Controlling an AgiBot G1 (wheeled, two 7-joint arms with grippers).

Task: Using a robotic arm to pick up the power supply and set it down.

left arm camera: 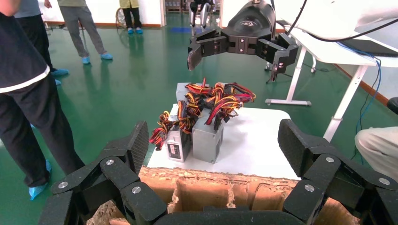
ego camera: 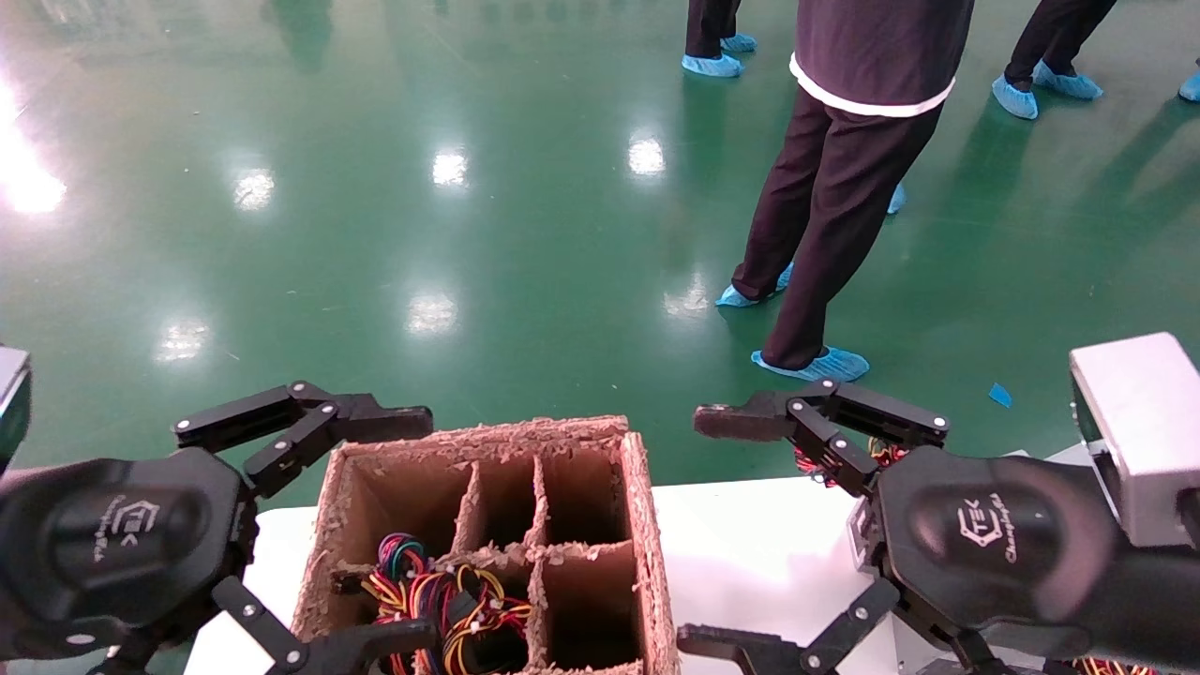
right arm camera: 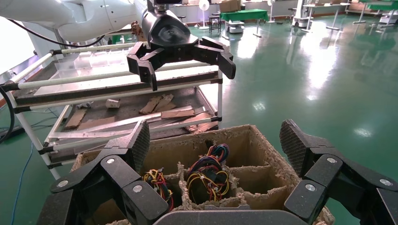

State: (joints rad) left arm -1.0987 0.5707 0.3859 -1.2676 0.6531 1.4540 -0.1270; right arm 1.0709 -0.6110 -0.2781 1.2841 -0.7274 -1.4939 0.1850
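Two grippers hang spread wide and empty: the left gripper (ego camera: 389, 530) over the brown divided carton (ego camera: 647, 525), the right gripper (ego camera: 717, 534) over the white table (ego camera: 750, 553) just beside it. Wire bundles (ego camera: 445, 591) fill the carton's near-left cells. Three power supplies (left arm camera: 199, 138) stand on end close together on the table, long axes upright, red-yellow-black wires (left arm camera: 211, 101) spilling from their tops. Beyond lies a glossy green floor (ego camera: 469, 216), where a person (ego camera: 834, 178) in blue shoe covers stands.
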